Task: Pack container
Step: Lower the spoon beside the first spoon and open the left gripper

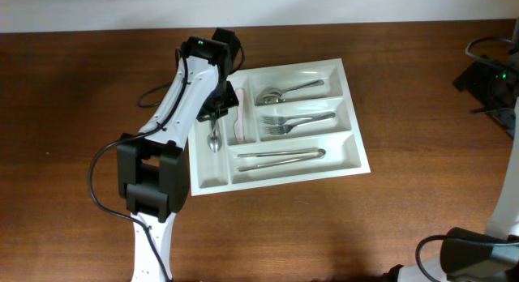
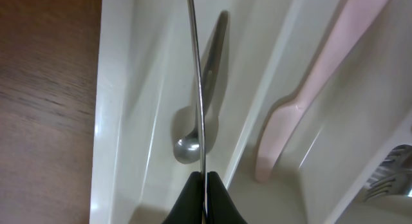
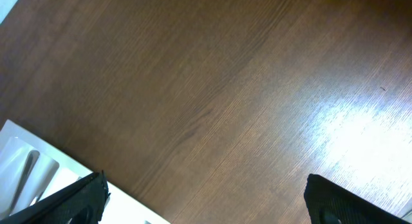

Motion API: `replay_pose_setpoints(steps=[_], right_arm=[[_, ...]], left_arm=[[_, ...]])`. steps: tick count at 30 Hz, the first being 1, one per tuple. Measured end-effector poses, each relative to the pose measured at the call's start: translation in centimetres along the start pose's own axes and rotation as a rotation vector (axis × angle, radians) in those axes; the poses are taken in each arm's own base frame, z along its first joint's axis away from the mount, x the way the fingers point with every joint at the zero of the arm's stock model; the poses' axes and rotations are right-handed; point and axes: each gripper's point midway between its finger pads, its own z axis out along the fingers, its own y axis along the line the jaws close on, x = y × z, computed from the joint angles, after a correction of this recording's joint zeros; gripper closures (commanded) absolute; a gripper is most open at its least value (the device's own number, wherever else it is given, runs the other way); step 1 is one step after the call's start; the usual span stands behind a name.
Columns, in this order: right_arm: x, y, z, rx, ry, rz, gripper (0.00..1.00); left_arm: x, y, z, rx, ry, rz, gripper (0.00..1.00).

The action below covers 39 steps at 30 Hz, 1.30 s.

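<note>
Holding spoon [image 1: 214, 141] clamped in my left gripper [image 2: 205, 185] over container [image 1: 212, 173], frame left | risk: tilted release strikes divider [image 2: 261, 95], spoon straddles it

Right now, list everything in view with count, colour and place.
table: one, brown, under everything
container: one, white, table centre
spoon: one, silver, leftmost narrow compartment
pink utensil: one, pink, second narrow compartment
top spoons: two visible, silver, top long compartment
forks: seemingly two, silver, middle long compartment
long utensils: count unclear, silver, bottom long compartment
thin utensil: one, silver, edge-on in left tool
left tool: one, black, shut on thin utensil
right tool: one, black, open, over bare table
</note>
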Motion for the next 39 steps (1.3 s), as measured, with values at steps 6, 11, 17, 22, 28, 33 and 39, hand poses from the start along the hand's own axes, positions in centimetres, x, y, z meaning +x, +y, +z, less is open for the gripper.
replay_pose_setpoints(steps=[6,11,17,22,28,33,39], right_arm=[[0.0,0.0,0.0,0.0,0.0,0.0,0.01],[0.0,0.0,0.0,0.0,0.0,0.0,0.01],[0.0,0.0,0.0,0.0,0.0,0.0,0.01],[0.0,0.0,0.0,0.0,0.0,0.0,0.01],[0.0,0.0,0.0,0.0,0.0,0.0,0.01],[0.0,0.0,0.0,0.0,0.0,0.0,0.01],[0.0,0.0,0.0,0.0,0.0,0.0,0.01]], left_arm=[[0.6,0.3,1.3,-0.017,0.024,0.023,0.98],[1.5,0.8,3.3,-0.041,0.054,0.069,0.98],[2.0,1.0,5.0,-0.045,0.064,0.118,0.98],[1.5,0.7,5.1,-0.035,0.045,0.142,0.98],[1.0,1.2,5.1,-0.065,0.02,0.16,0.98],[0.7,1.3,5.1,-0.069,0.009,0.156,0.98],[0.4,1.7,5.1,-0.071,0.009,0.149,0.88]])
